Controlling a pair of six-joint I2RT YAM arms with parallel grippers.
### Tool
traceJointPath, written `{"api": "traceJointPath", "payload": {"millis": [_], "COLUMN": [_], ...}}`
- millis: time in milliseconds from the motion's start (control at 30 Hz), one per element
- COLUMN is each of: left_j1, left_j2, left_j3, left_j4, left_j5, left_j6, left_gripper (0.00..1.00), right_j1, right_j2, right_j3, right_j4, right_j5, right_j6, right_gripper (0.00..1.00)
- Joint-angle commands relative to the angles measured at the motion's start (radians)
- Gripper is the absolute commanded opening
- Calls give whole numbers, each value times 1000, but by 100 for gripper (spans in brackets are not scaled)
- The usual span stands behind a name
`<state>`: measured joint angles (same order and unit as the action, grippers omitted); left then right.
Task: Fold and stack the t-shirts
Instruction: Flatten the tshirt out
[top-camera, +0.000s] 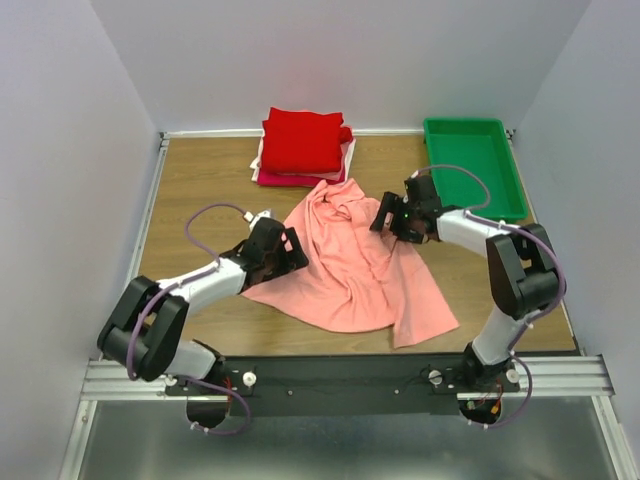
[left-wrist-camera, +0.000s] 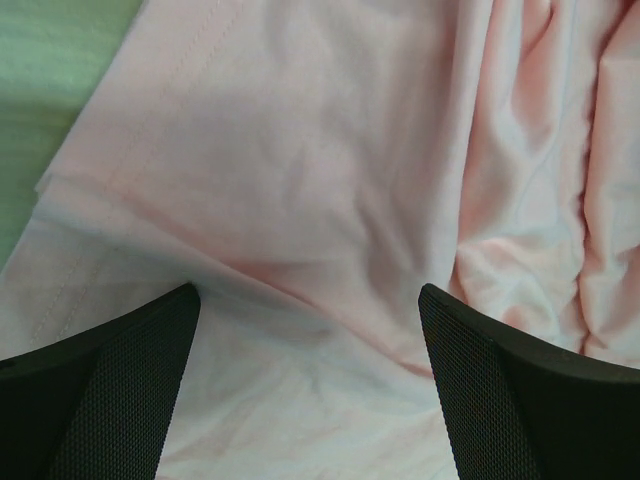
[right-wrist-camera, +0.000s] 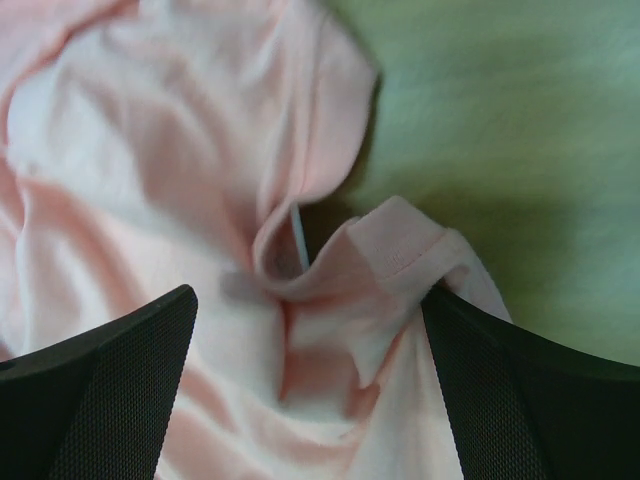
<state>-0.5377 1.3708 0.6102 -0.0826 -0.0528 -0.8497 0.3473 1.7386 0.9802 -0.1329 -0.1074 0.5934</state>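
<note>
Left wrist view: we saw left gripper (left-wrist-camera: 310, 300) jaws apart, crumpled salmon-pink cloth t-shirt (left-wrist-camera: 300, 170) beneath gap; right gripper (right-wrist-camera: 310, 300) same.

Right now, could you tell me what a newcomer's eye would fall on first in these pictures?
The crumpled salmon-pink t-shirt sprawls mid-table, with the left gripper and right gripper open at its sides. At the far edge a bright red t-shirt tops a folded stack, with a green tray at far right.
</note>
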Motion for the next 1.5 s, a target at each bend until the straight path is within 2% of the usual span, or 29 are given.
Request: {"api": "traceJointPath", "payload": {"millis": [0, 100, 200, 400, 467, 600, 700, 833, 933, 1067, 1133, 1200, 1233, 1300, 1367, 1467], "left_j1": [62, 81, 82, 84, 94, 151, 209, 252, 254, 254, 254, 254, 254, 254, 254, 254], "left_j2": [91, 157, 142, -51, -183, -292, -384, -404, -391, -308, -230, -159, -147, -141, -157, -180], "left_j3": [72, 121, 128, 88, 66, 14, -64, -119, -138, -147, -139, -122, -109, -107, -112, -116], "left_j4": [-5, -14, -20, -138, -208, -338, -359, -373, -407, -370, -359, -355, -364, -362, -364, -364], "left_j5": [-25, -5, 1, -123, -188, -274, -240, -153, -133, -71, -73, -73, -76, -73, -84, -90], "left_j6": [78, 90, 86, 58, 25, -81, -129, -170, -189, -147, -137, -117, -118, -120, -121, -120], "left_gripper": [98, 98, 98, 98, 98, 98, 98, 98, 98, 98, 91, 76, 69, 63, 51, 26], "right_j1": [-53, -60, -62, -57, -54, -56, -54, -57, -57, -57, -60, -60, -60, -60, -60, -60], "right_j2": [117, 159, 150, 10, -139, -290, -414, -519, -553, -570, -574, -579, -582, -585, -597, -613], "right_j3": [99, 179, 195, 155, 120, 52, -11, -83, -110, -120, -124, -126, -129, -129, -132, -135], "right_j4": [-114, -160, -172, -188, -189, -192, -195, -200, -201, -206, -208, -211, -211, -214, -215, -218], "right_j5": [143, 170, 140, 71, 61, 103, 207, 271, 296, 302, 302, 307, 310, 311, 314, 321], "right_j6": [-87, -112, -142, -210, -214, -170, -110, -46, -24, -23, -29, -35, -32, -30, -30, -26], "right_gripper": [100, 100, 100, 100, 100, 100, 100, 100, 100, 100, 100, 100, 100, 100, 100, 100]}}
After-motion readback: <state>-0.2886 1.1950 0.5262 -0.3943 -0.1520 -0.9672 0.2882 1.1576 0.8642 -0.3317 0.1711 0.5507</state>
